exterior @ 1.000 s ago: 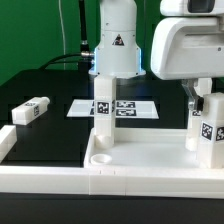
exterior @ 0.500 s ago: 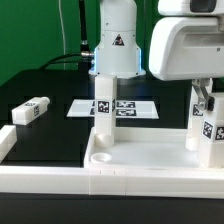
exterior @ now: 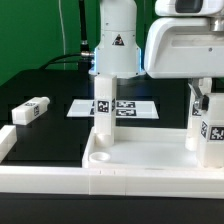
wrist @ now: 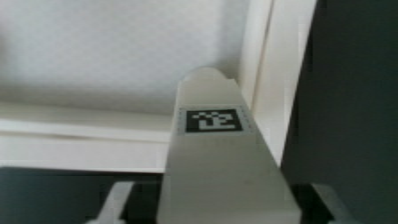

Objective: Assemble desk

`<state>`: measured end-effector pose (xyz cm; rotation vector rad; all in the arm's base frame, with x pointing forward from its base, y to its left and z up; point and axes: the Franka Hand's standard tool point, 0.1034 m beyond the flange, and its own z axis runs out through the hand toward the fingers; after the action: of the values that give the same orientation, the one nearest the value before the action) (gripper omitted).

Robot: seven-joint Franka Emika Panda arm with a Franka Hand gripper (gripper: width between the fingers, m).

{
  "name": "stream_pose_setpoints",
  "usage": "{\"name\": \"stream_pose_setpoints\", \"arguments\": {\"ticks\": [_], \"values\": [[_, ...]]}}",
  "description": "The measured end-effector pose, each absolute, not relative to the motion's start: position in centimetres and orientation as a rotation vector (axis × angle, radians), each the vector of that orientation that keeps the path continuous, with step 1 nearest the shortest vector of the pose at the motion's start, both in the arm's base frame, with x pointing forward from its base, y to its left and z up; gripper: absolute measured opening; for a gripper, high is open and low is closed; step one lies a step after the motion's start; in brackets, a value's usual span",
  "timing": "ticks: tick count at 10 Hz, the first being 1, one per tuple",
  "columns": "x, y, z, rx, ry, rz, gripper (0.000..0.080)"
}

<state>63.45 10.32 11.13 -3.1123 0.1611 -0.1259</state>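
So far: the desk is partly built, as far as the views show.
Tabletop [exterior: 150, 160]: lies rim-up on the black table [exterior: 50, 125], at the front of the scene, touching the white border rail [exterior: 40, 180].
Leg one [exterior: 102, 112]: stands upright in the tabletop's corner on the exterior view's left, apparently seated.
Leg two [exterior: 210, 130]: upright at the tabletop's corner on the exterior view's right, under the gripper [exterior: 205, 100].
Gripper: jaws narrowed onto leg two; the wrist view shows the tagged leg [wrist: 217, 150] between the fingers, with the tabletop's rim beyond it.
Leg three [exterior: 30, 110]: lies loose on the table, well apart from the tabletop, toward the exterior view's left.
Marker board [exterior: 125, 108]: flat on the table behind the tabletop.
Done: two legs appear mounted, at the back corners.
In hand: leg two, probably being seated or turned in.
Left: the loose leg.
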Motion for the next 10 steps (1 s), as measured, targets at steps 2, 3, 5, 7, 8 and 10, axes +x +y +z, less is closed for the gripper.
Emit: {"name": "stream_pose_setpoints", "arguments": {"ticks": [2,3,5,7,8,10], "values": [[63.5,10.1,11.1,-3.085,0.376,-0.126,0.0290],[63.5,9.7,11.1,-3.070,0.498,-0.118,0.0291],[63.4,8.8,11.2,-3.048,0.672,-0.103,0.0291],[63.2,7.7,11.2,-3.012,0.885,-0.087,0.0294],[63.2,7.2,11.2,-3.006,0.956,-0.083,0.0294],[63.1,7.1,11.2,-3.006,0.957,-0.083,0.0295]]}}
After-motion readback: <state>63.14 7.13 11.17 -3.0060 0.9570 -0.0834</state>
